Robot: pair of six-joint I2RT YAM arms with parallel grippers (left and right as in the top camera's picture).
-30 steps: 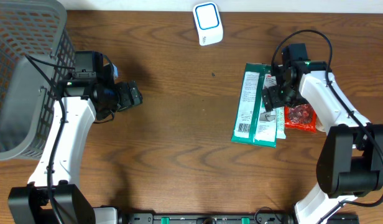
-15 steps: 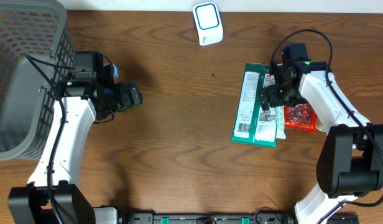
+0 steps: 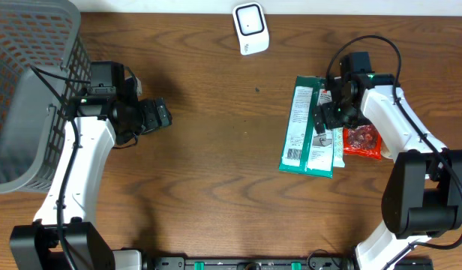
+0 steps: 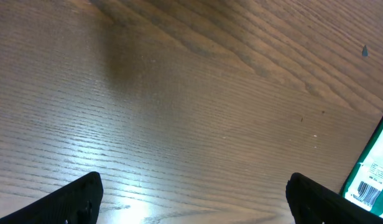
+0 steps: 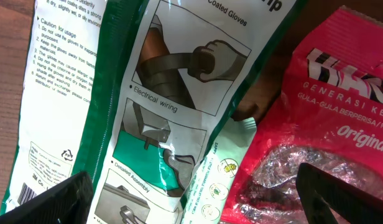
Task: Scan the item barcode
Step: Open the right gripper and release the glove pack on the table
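Green packet (image 3: 297, 120): lies flat on the table (image 3: 216, 172), right of centre, long side running away from the robot.
Barcode (image 3: 293, 154): a white label at that packet's near end, face up and uncovered; it also shows at the edge of the left wrist view (image 4: 369, 190).
Right half of the green packet (image 3: 321, 154): joined to the left half by a central seam; printed drawings of gloved hands face up (image 5: 179, 93).
Right gripper (image 3: 326, 118): hangs over the green packet's far half and hides part of it from above; fingers spread wide, pinching nothing.
Red bag (image 3: 362, 141): just right of the green packet, with a slim pale green packet between them; part of it lies under the right arm.
Scanner (image 3: 250, 28): white, at the table's far edge, well apart from the packets.
Left gripper (image 3: 157, 114): over bare wood left of centre, fingers spread wide, holding nothing.
Basket (image 3: 21, 45): grey mesh, at the far left corner beside the left arm; only its own mesh shows inside.
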